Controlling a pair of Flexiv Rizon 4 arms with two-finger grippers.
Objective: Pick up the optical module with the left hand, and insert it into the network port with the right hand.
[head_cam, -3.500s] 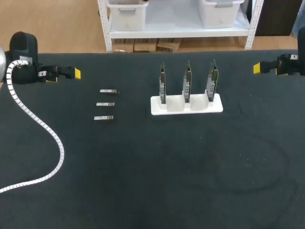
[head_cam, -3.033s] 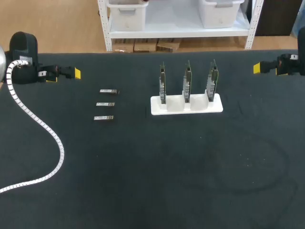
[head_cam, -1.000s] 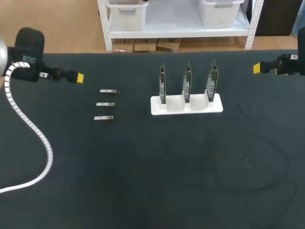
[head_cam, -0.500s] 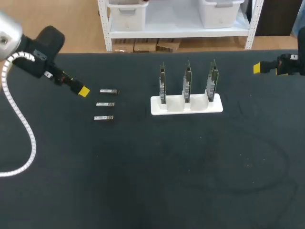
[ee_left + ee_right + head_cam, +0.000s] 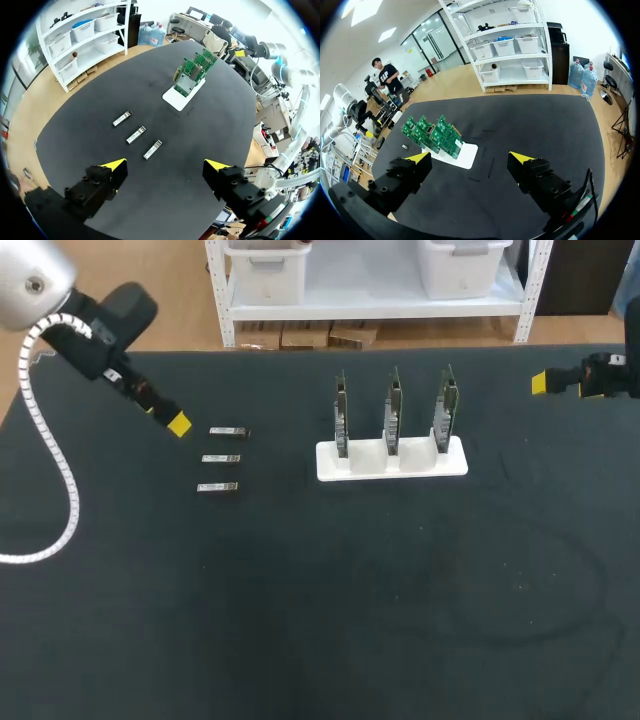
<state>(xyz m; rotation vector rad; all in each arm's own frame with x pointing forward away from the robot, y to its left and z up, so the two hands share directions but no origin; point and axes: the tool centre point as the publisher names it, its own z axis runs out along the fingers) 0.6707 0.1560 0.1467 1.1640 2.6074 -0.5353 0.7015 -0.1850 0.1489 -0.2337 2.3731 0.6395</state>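
Left wrist view alone — left hand (image 5: 165, 165) spread, optical modules (image 5: 136, 134) ahead

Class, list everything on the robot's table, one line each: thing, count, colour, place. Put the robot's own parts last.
table: one, black, under everything.
optical modules: three, silvery grey, lying flat in a column on the table's left half, apart from each other.
holder: one, white, right of the modules near the table's middle.
circuit boards: three, green, standing upright side by side in the holder.
left gripper: one, black with yellow tips, open, in the air left of the rearmost module, holding nothing.
right gripper: one, black with yellow tips, open, at the table's far right edge, holding nothing.
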